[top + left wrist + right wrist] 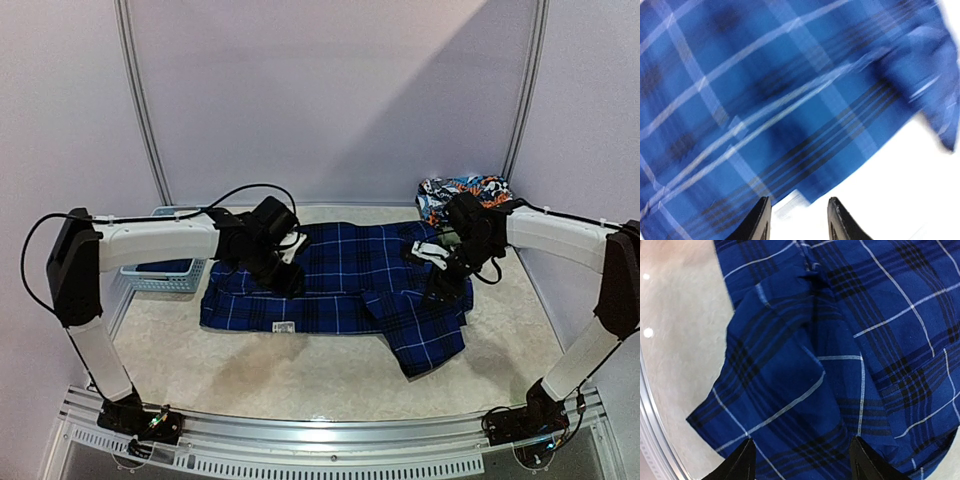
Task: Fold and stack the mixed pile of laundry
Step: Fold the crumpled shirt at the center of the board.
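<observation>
A blue-and-black plaid shirt [340,285] is being shown spread flat on the pale mottled surface [300,375], with one sleeve [430,345] trailing toward the near right. The left fingers [761,220] are being held partly apart above an edge of the cloth on the shirt's left part, with nothing between them. The right fingers [740,462] are being held wide above the sleeve, likewise gripping nothing. The thin woven cloth is being judged light, limp and apt to slide and crease, so a pinch at a cuff, hem or shoulder seam is being favoured over the middle. Farther back, a light-blue slotted basket [160,275] is being partly hidden by the left arm. A brightly patterned garment [460,195] is being seen bunched at the far right. Plain lilac wall panels [330,100] are being seen closing off the booth.
</observation>
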You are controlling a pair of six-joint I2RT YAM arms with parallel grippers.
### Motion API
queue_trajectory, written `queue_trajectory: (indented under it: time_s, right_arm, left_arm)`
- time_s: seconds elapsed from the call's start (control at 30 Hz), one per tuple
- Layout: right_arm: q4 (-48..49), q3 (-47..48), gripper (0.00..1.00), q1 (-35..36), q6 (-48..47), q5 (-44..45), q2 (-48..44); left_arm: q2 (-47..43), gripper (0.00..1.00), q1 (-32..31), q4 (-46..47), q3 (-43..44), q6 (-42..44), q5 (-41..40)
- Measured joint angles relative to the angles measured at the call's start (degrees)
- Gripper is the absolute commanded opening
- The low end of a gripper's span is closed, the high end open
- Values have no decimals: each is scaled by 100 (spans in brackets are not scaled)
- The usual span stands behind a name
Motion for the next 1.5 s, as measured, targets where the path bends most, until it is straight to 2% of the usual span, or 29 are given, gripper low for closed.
queue_trajectory:
  time_s: [0.1, 0.23, 0.37, 0.5, 0.67, 0.9, 1.17, 1.33, 1.5]
  right_arm:
    - [243, -4, 60, 0, 369, 28, 236]
    - [315, -4, 58, 0, 691, -42, 584]
    - [118, 4, 59, -79, 844, -308, 662]
    - [-162, 205, 59, -476, 946, -577, 656]
    - [-249, 463, 59, -1029, 1003, -638, 627]
    - [-221, 490, 59, -1231, 1045, -448, 682]
    - [149, 466, 59, -1231, 1043, 267, 1436]
    - [284, 358, 59, -1231, 1040, 743, 1488]
    - [256, 280, 64, -1228, 1029, 984, 1266]
  left_arm:
    - [85, 38, -236, 686, 374, -208, 138]
    - [485, 36, -407, 2072, 831, -824, 442]
    - [1261, 33, -514, 3449, 1080, -1659, 841]
    - [2201, 32, -706, 3980, 1486, -2184, 1189]
    - [3008, 31, -1071, 3947, 1937, -2485, 1497]
    - [3073, 32, -1211, 3486, 1910, -2487, 1628]
    - [3185, 35, -1211, 3239, 1910, -2306, 1633]
    - [2820, 37, -1187, 2658, 1810, -1744, 1342]
    - [1534, 38, -1150, 1755, 1244, -1071, 741]
